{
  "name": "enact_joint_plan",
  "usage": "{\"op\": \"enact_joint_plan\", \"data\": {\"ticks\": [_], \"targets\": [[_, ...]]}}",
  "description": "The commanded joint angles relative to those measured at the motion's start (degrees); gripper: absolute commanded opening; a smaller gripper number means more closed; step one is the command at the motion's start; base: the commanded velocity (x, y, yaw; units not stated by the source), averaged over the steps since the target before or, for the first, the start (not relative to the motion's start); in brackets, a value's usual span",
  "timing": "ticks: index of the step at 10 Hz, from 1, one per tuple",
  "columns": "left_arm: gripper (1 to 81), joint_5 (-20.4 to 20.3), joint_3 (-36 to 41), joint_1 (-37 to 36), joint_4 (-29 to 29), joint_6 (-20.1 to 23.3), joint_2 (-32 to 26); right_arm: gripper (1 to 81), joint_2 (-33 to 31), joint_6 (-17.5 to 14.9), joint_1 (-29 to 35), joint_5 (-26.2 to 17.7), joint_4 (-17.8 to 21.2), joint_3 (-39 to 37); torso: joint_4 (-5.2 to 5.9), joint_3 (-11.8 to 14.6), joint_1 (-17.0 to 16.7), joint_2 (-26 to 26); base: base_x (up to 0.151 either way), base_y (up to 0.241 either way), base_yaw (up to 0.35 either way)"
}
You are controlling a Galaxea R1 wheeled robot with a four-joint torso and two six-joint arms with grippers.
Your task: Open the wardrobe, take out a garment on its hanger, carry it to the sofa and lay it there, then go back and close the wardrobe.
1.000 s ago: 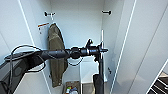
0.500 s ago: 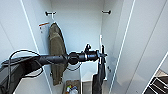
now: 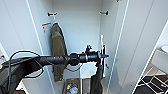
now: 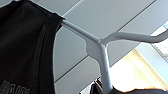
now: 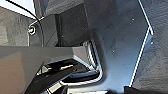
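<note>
Open wardrobe: left tool grasping hanger with garment; risk: hook catching, garment sliding off.

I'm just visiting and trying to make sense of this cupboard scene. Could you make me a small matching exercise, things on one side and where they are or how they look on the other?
Things:
1. olive-brown jacket
2. black garment
3. white hanger
4. wardrobe

Descriptions:
A. stands open, white inside
B. hangs at the left of the interior
C. carries the black fabric on one of its arms
D. dangles below the tip of the left arm

Pairs: 1-B, 2-D, 3-C, 4-A
</note>
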Motion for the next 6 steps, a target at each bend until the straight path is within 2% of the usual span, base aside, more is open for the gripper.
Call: {"op": "enact_joint_plan", "data": {"ticks": [1,6], "targets": [[1.0,-4.31,2.62,-8.12,2.83,0.87,-1.95,81.1,0.48,-0.24,1.93,-2.96,-0.28,0.46,0.0,0.0,0.0,0.0,-0.111,0.0,0.0],[1.0,-5.63,5.17,-5.39,3.79,1.04,-5.12,81.1,0.48,-0.24,1.93,-2.44,-0.37,0.46,0.0,0.0,0.02,0.02,-0.11,0.0,0.0]]}}
